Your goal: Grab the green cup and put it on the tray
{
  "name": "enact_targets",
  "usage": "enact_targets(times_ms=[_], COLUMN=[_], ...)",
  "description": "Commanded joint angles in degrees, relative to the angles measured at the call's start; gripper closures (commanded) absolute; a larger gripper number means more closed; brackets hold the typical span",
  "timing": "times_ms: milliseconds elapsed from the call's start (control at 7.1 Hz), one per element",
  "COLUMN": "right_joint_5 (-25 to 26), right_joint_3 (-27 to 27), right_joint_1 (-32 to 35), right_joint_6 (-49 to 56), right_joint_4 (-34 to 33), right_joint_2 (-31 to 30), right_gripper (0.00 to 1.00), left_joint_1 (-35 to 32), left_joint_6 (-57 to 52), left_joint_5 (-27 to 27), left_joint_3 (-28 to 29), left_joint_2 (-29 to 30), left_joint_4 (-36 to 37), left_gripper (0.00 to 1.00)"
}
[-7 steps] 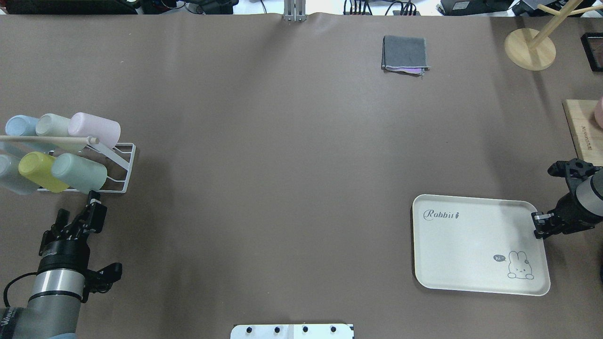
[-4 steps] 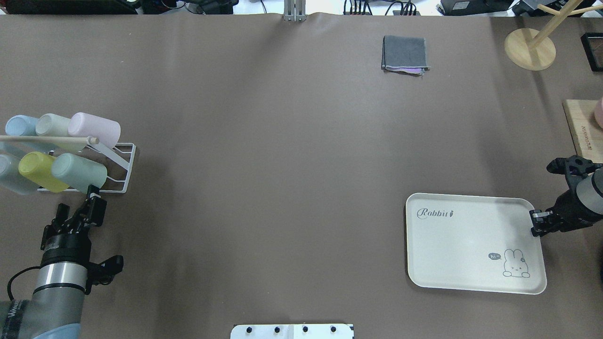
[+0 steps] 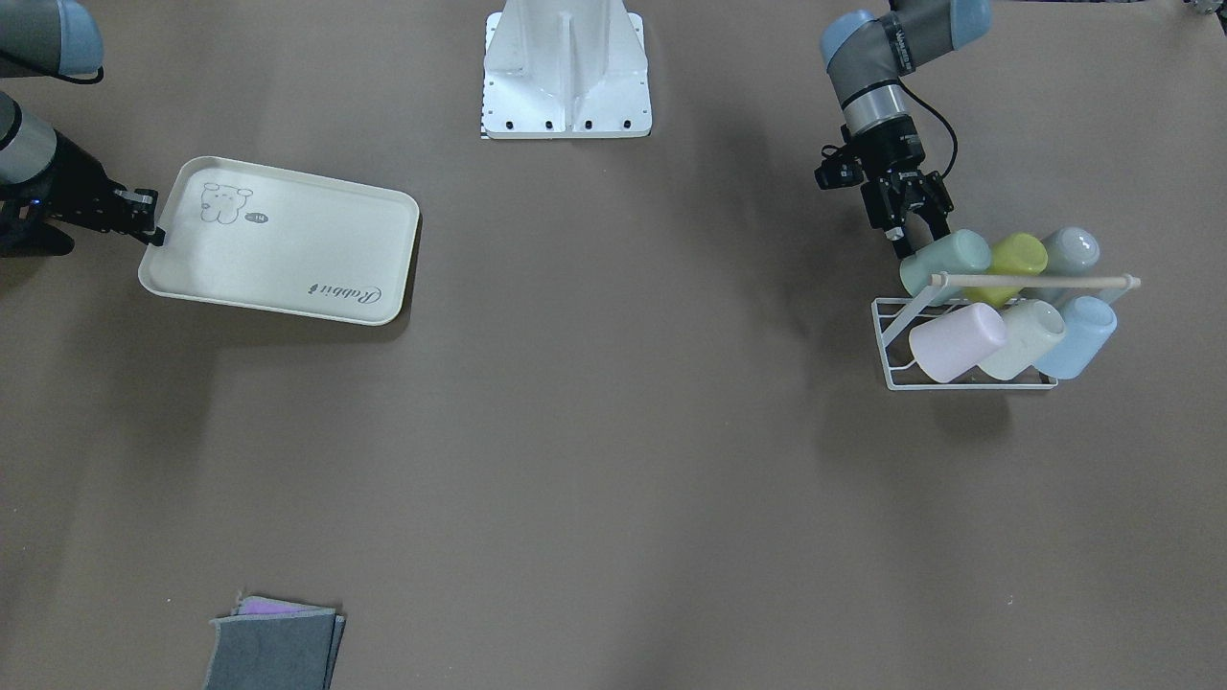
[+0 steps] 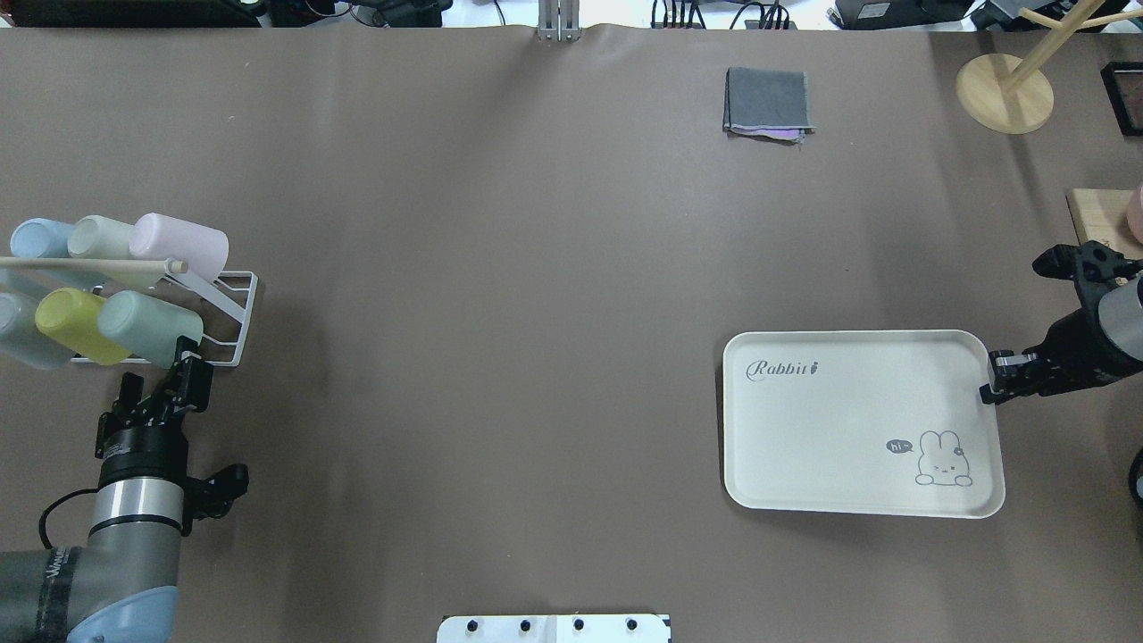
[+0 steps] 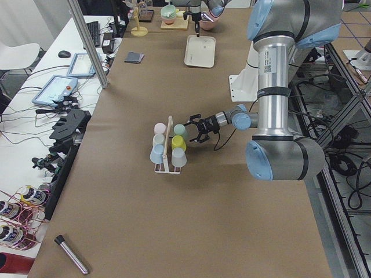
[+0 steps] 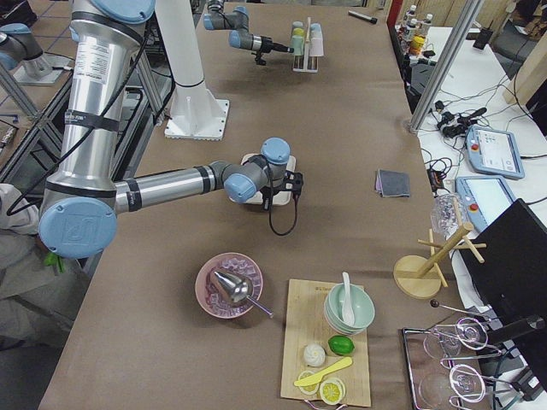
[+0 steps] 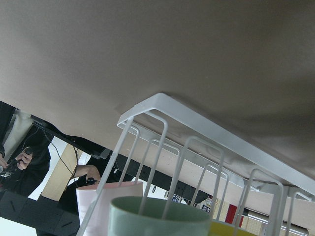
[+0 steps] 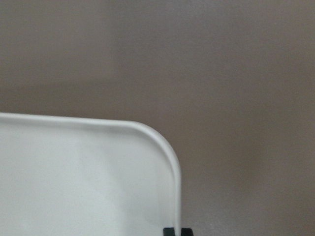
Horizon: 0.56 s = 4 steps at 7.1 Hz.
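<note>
While the green cup lies tilted on its side in the white wire rack at the left end of the desk, the left pincer sits low just in front of the cup's open end with its jaws spread apart and nothing between them. Whether a fingertip touches the cup cannot be told. The green cup is the end one of the rack's near row, closest to the desk's middle, touching the yellow-green cup beside it. A pink cup lies in the row behind, under the wooden rod that tops the rack. From the left wrist camera the cup's rim shows through the rack's wire loops. Well apart, over the right side of the desk, the cream tray is held up with its "Rabbit" script toward the far edge. The right pincer is closed on the rim of the tray's right short side, near the far corner. A folded grey cloth lies near the desk's far edge.
</note>
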<state>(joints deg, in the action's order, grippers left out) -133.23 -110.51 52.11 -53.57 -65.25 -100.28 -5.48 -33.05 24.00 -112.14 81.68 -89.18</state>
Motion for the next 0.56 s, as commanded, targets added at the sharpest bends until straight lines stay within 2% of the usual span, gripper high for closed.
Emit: enact_targets(times_ms=[0,422], right_joint_5=[-3.25,-6.51], right_joint_3=[-0.23,0.12], right_joint_1=[2.98,5.19], right_joint_6=[-2.93,-7.05], right_joint_4=[0.03,-0.05], right_joint_2=[3.67,8.85], right_gripper=[1.00,1.00], left_joint_1=[-1.11,-1.73], left_joint_6=[-2.62,-3.17], left_joint_5=[0.26,0.35], left_joint_3=[1.74,2.98], left_joint_2=[0.41,0.41], left_joint_4=[-4.04,-6.35], left_gripper=[0.03,0.04])
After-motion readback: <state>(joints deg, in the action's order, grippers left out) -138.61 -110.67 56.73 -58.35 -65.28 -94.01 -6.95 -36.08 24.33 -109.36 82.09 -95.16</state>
